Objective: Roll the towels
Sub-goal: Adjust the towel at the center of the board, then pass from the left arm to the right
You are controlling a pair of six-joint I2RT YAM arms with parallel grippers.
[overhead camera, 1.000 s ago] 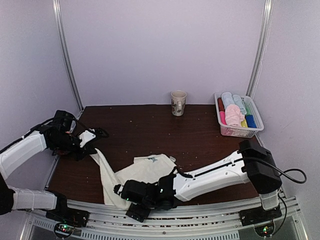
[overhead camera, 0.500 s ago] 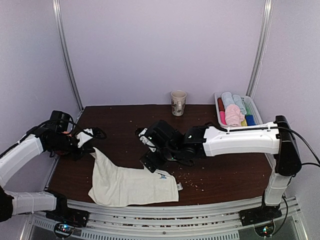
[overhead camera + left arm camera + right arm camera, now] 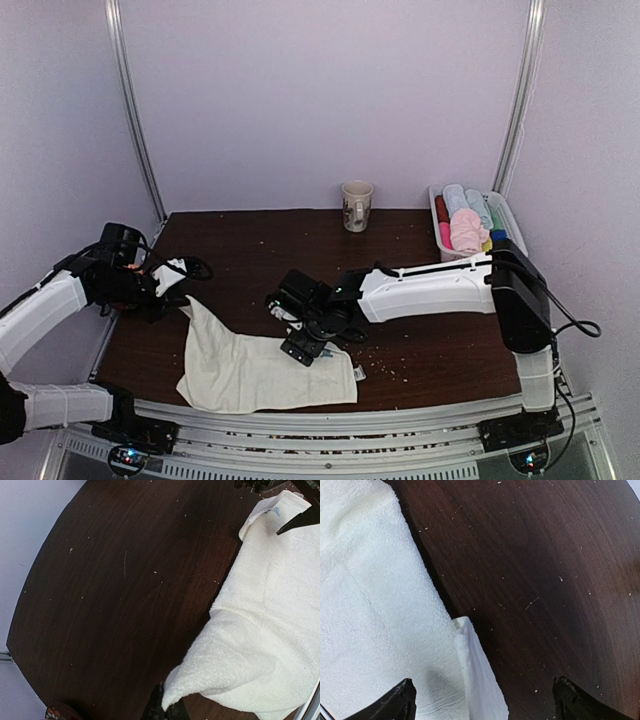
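Left gripper: my left gripper (image 3: 178, 288) was clamped tight on the far-left corner of the cream-white towel (image 3: 262, 368), and that corner looked raised a little off the tabletop (image 3: 400, 260).
Right gripper: my right gripper (image 3: 304, 345) hung wide open and pinched nothing. It was over the towel's far edge, near its right end.
Cream-white towel: it lay spread at the near left-centre of the tabletop, not yet rolled. In my right wrist view its edge was doubled over into a small flap (image 3: 470, 665) between my open fingers.
Pale pink towel: the pale pink towel (image 3: 464, 230) sat bunched in the basket (image 3: 478, 265) at the far right, well apart from both grippers.
Risk, bad pinch: if I closed on the flap alone, I judged I would lift a single layer and the fold would end up inside the roll.
Risk, skew: the cloth narrowed toward the raised left corner, so an uneven pull could drag it diagonal and any roll would come out cone-shaped.
Risk, slip: the cloth looked soft and thick, so a shallow bite at the left corner could let go once I tugged.
Risk, scrape: if I came down just beside the edge, my fingertips would press into bare wood and miss the cloth.
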